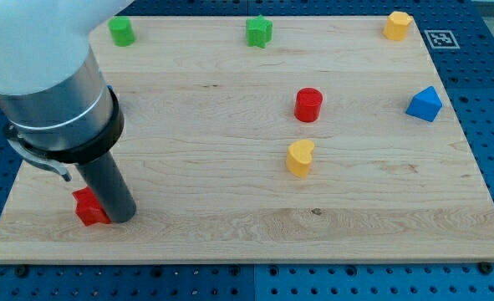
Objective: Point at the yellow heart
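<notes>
My tip sits at the surface bottom left touching a red block, no gripper in view, yellow heart well apart right of centre, pointing not yet done

Along the top edge of the surface lie, from the view's left to right, the green cylinder, the green star and the yellow block. The red cylinder sits right of centre, with the yellow heart just below it and the blue block well apart at the right edge. My tip stands near the bottom-left corner, touching the right side of the red block, far left of the yellow heart.
</notes>
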You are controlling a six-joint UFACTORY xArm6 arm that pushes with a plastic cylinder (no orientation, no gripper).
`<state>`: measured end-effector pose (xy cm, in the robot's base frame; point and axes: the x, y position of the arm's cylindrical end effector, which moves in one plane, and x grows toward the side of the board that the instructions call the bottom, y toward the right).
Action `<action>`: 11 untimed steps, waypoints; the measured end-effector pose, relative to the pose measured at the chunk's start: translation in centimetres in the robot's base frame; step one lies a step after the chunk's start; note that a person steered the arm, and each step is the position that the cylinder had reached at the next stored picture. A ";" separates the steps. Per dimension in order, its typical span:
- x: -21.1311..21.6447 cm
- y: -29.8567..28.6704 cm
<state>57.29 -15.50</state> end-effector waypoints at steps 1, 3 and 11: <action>0.0 -1.0; 0.0 -2.1; -13.1 16.2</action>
<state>44.15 0.75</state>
